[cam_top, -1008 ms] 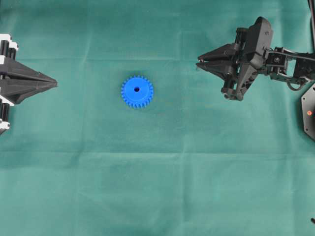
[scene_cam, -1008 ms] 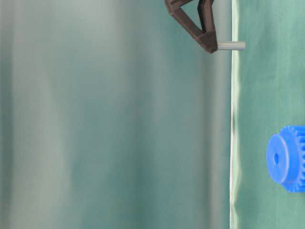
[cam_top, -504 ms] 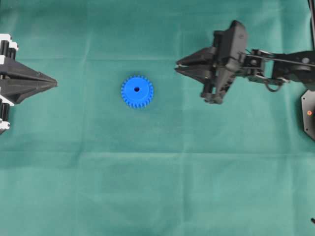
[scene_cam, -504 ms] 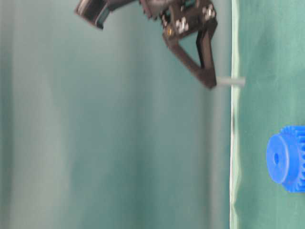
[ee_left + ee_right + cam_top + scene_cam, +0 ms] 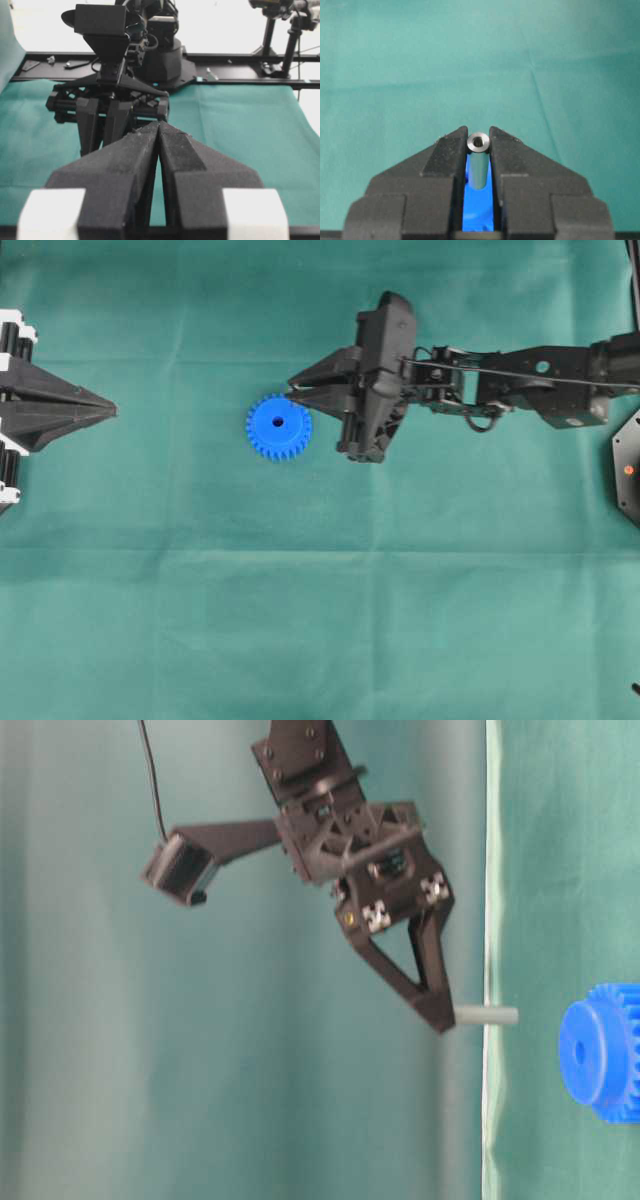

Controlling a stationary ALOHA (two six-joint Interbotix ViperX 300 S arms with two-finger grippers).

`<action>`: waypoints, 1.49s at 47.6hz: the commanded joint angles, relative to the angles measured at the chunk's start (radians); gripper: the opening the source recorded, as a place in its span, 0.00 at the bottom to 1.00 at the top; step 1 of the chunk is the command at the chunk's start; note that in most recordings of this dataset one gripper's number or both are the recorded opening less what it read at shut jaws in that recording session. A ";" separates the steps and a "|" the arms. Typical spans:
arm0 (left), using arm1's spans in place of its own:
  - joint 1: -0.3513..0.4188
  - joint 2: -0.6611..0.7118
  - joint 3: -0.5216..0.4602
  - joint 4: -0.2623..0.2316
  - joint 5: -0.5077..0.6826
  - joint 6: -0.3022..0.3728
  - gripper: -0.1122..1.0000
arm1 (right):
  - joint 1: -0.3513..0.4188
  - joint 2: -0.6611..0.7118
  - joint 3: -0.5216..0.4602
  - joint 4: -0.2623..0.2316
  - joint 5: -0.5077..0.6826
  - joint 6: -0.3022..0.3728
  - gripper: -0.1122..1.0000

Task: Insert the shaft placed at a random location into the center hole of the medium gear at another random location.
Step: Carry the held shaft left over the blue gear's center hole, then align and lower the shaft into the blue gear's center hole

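Note:
The medium gear (image 5: 278, 426) is a bright blue toothed wheel lying flat on the green cloth, with its dark center hole (image 5: 277, 423) facing up. My right gripper (image 5: 290, 395) hovers over the gear's upper right rim, shut on the shaft (image 5: 487, 1015). The shaft is a short silvery pin sticking out of the fingertips toward the cloth, a little above the gear (image 5: 600, 1053) and off to one side of the hole (image 5: 578, 1051). In the right wrist view the shaft (image 5: 479, 150) is clamped between the pads, with blue gear (image 5: 479, 210) showing behind it. My left gripper (image 5: 110, 410) rests shut at the left edge.
Green cloth (image 5: 320, 620) covers the whole table, and its edge (image 5: 490, 920) shows in the table-level view. A black base (image 5: 628, 468) with a red light stands at the right border. In the left wrist view the right arm (image 5: 115, 100) fills the space ahead of my shut left gripper (image 5: 158, 124).
My right gripper has travelled left with the shaft, from well right of the gear to just over its upper right rim. The left gripper and the gear have not moved.

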 commanded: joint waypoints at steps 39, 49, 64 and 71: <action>0.006 0.008 -0.020 0.002 -0.009 0.000 0.10 | 0.008 0.031 -0.086 0.000 0.008 -0.011 0.22; 0.008 0.008 -0.020 0.002 -0.009 0.000 0.10 | 0.009 0.048 -0.086 0.003 0.008 -0.008 0.22; 0.006 0.006 -0.021 0.002 -0.011 0.000 0.10 | 0.012 0.097 -0.087 0.006 0.003 0.000 0.22; 0.006 0.005 -0.020 0.002 -0.011 0.000 0.10 | 0.012 0.109 -0.091 0.008 0.002 0.000 0.22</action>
